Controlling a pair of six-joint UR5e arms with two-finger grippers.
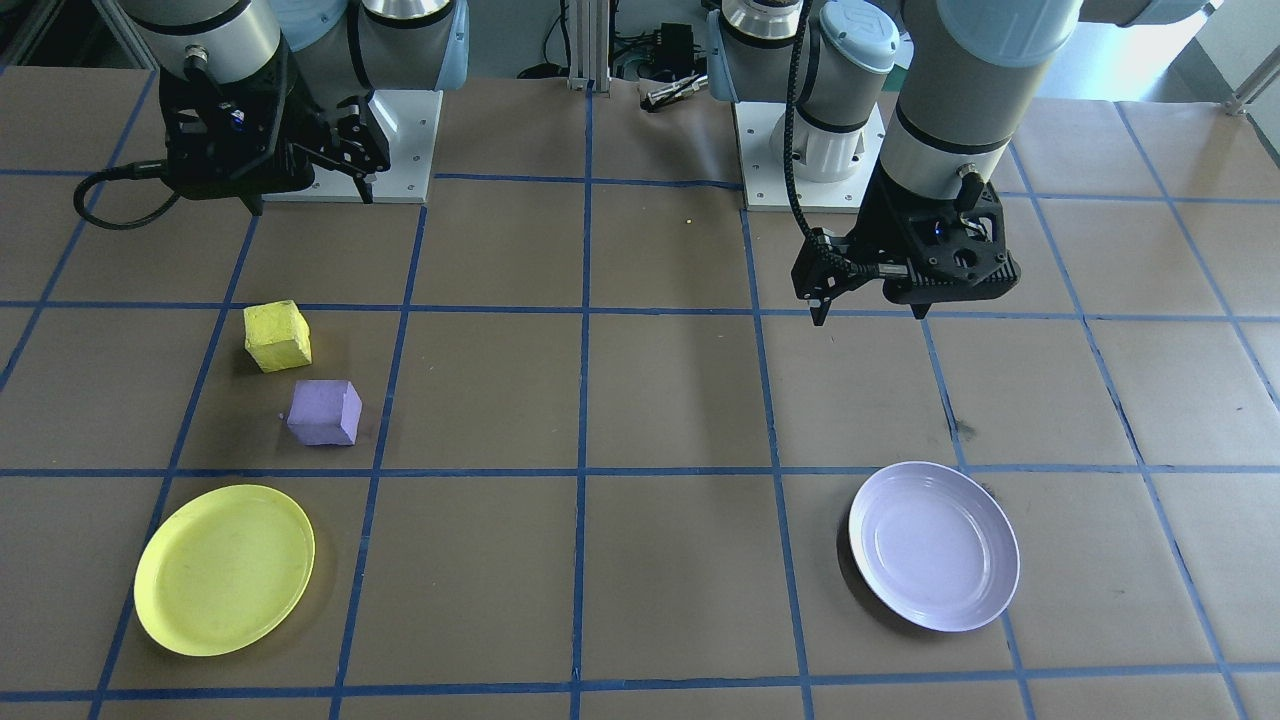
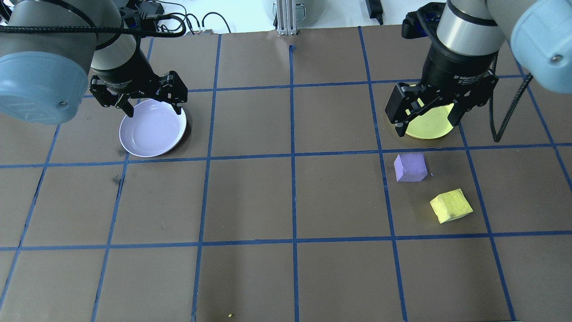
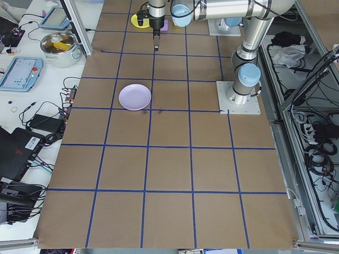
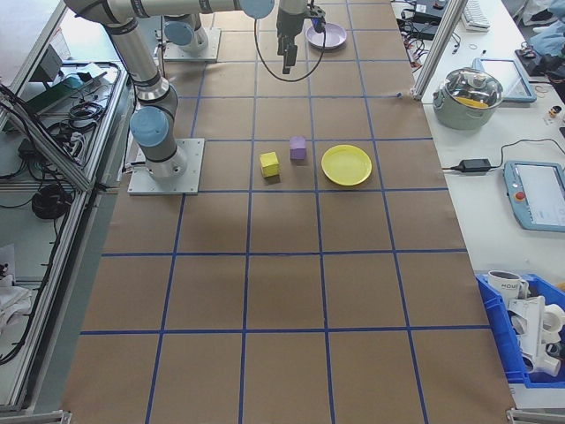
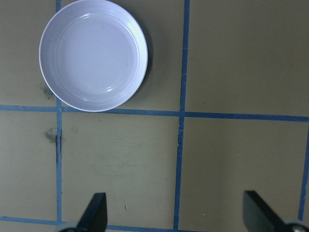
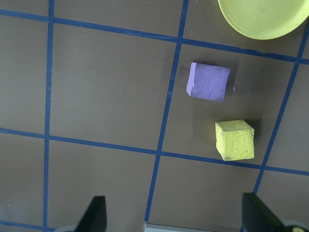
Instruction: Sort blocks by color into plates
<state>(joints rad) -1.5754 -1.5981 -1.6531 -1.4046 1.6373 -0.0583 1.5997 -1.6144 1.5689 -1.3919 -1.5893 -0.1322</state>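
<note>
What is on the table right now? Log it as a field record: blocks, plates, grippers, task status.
yellow block: on the table, robot's right half, in no plate
purple block: on the table between the yellow block and the yellow plate, apart from both
yellow plate: empty, right half
lavender plate: empty, left half, far from both blocks
left gripper: open, empty, raised near the lavender plate
right gripper: open, empty, raised above the table
task status: neither block sorted yet

Brown table [image 2: 286, 201] (blue tape grid), yellow block [image 2: 451, 205], purple block [image 2: 410, 167], yellow plate [image 1: 224, 569], lavender plate [image 1: 934, 545]
</note>
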